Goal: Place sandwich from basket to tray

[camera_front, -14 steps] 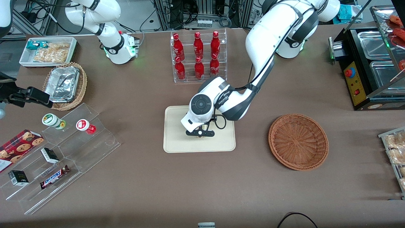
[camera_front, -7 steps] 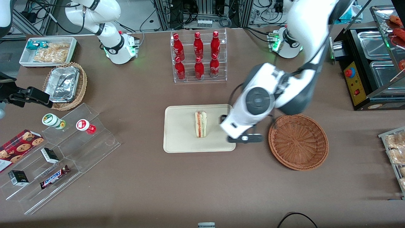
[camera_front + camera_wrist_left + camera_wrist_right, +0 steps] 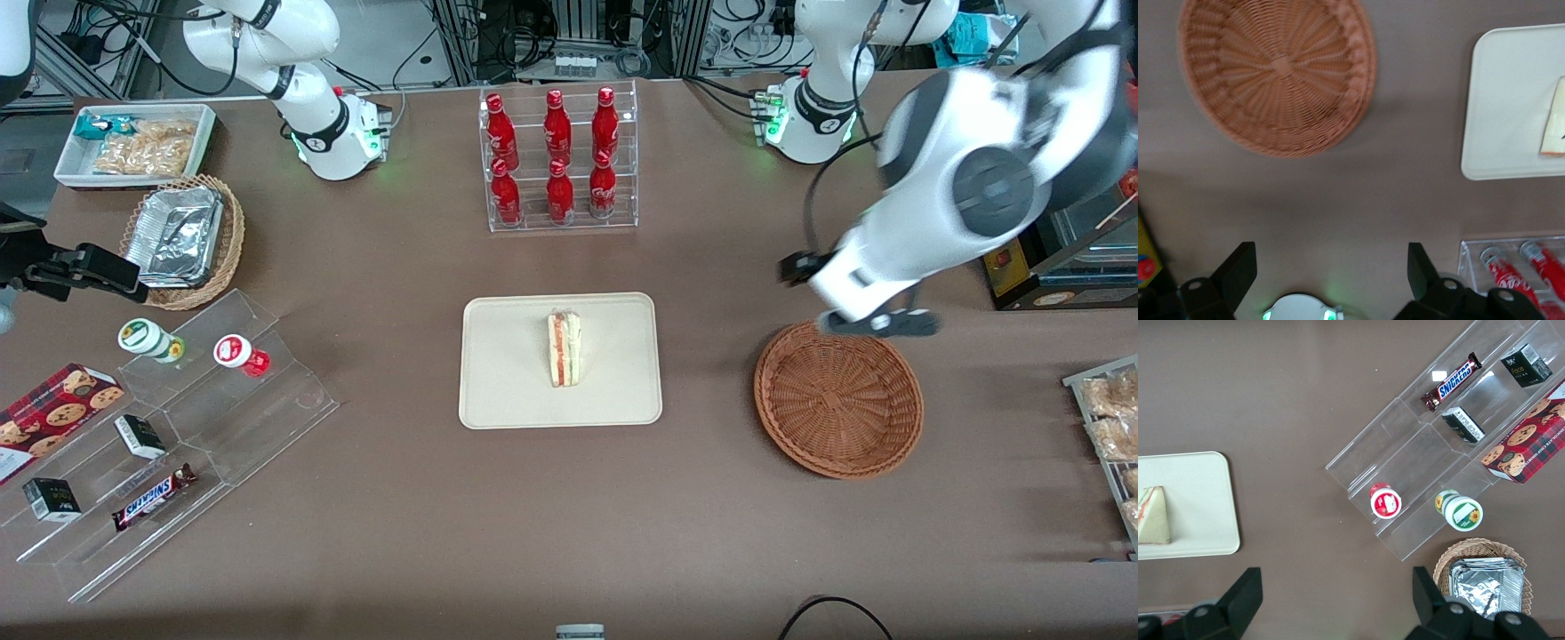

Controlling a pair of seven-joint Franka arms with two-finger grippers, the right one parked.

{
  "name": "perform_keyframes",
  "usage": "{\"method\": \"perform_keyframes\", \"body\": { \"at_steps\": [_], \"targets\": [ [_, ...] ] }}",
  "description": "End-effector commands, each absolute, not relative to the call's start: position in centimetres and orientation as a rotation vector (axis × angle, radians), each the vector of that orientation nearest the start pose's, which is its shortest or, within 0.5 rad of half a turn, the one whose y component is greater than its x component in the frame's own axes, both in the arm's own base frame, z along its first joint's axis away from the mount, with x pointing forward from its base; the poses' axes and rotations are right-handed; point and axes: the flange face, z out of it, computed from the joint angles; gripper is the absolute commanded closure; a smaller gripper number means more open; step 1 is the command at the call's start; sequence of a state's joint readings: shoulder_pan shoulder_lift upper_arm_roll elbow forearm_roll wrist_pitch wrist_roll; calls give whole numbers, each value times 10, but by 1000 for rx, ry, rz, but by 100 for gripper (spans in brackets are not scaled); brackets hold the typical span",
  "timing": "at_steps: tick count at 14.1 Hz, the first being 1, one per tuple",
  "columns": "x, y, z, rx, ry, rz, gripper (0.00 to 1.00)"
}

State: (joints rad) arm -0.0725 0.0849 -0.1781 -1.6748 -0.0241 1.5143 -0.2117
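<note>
Your sandwich lies on the tray; basket has nothing in it (task looks done). Your gripper hangs above the basket's far rim, fingers spread wide, holding nothing.

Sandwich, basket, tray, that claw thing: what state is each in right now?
sandwich: lying on the tray, released.
tray: flat on the table, holding the sandwich.
basket: empty, upright.
gripper: open, holding nothing, raised above the basket's rim farther from the front camera.
</note>
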Motion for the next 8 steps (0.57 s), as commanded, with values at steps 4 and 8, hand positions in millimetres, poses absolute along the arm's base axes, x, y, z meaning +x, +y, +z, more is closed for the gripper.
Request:
{"method": "perform_keyframes", "body": {
  "at_steps": [4, 8],
  "targets": [
    [546, -79, 578, -3130, 11, 281, 0],
    [551, -78, 596, -3104, 0, 204, 0]
  ]
}}
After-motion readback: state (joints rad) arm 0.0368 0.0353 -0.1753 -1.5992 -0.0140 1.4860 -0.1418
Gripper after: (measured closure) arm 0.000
